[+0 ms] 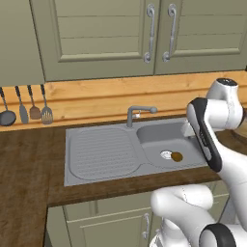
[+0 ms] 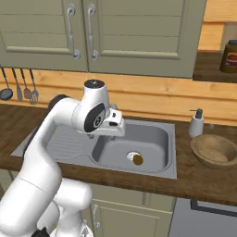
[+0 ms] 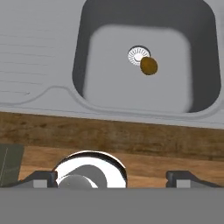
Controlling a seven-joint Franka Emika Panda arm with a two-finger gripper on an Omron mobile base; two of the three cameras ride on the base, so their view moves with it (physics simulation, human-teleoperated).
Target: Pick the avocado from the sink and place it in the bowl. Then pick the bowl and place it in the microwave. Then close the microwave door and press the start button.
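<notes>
While the arm is bent over the sink (image 2: 152, 127) at mid-frame in the right base view, the empty gripper is held with fingers (image 3: 43, 178) wide apart at the hand view's bottom. Well above it, upper centre, the small brown avocado (image 3: 148, 65) is seen touching the drain (image 3: 138, 54).

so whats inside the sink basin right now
One avocado lies on the sink basin floor, touching the silver drain and covering part of its rim. Nothing else shows inside.
</notes>
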